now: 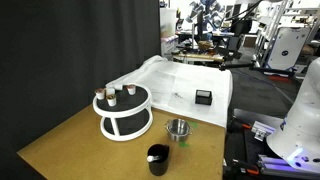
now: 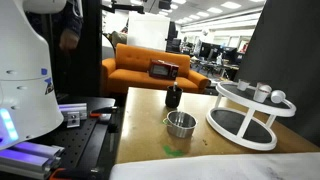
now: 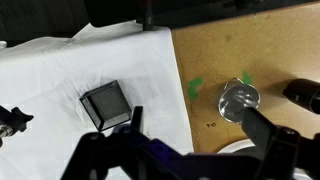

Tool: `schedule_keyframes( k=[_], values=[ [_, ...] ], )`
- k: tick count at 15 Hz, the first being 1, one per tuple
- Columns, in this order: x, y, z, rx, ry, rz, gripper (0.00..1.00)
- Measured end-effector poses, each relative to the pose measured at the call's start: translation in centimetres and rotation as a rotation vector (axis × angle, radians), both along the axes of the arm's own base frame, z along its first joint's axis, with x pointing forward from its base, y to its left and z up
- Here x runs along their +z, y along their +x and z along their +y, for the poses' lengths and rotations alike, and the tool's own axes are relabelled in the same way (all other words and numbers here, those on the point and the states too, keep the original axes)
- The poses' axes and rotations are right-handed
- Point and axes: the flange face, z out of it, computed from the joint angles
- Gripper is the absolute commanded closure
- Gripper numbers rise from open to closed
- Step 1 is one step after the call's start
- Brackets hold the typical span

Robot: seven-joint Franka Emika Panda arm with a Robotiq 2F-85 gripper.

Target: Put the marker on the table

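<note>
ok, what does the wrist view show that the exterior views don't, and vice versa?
Wrist only: the gripper, open and empty. Exterior only: the whole two-tier stand, the robot base and the orange sofa. Shared: the metal cup, black box, white sheet and tan table. I can't clearly make out the marker in any view.

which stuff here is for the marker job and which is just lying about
Job: light tan wooden table; the marker, not clearly visible.
Lying about: black cup; small metal cup; round white two-tier stand; black square box; white sheet.
</note>
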Motion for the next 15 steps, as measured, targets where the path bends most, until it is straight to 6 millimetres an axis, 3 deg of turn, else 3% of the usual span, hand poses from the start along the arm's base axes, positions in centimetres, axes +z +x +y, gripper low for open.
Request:
schedule_keyframes(
  k=[9, 12, 15],
  values=[
    [-0.2, 0.1, 0.3, -0.003, 0.011, 0.0, 0.0],
    [-1.8, 0.7, 3.1, -0.045, 0.08, 0.018, 0.0],
    [-4.6, 1.4, 7.9, -0.16, 0.201, 0.056, 0.0]
  ],
)
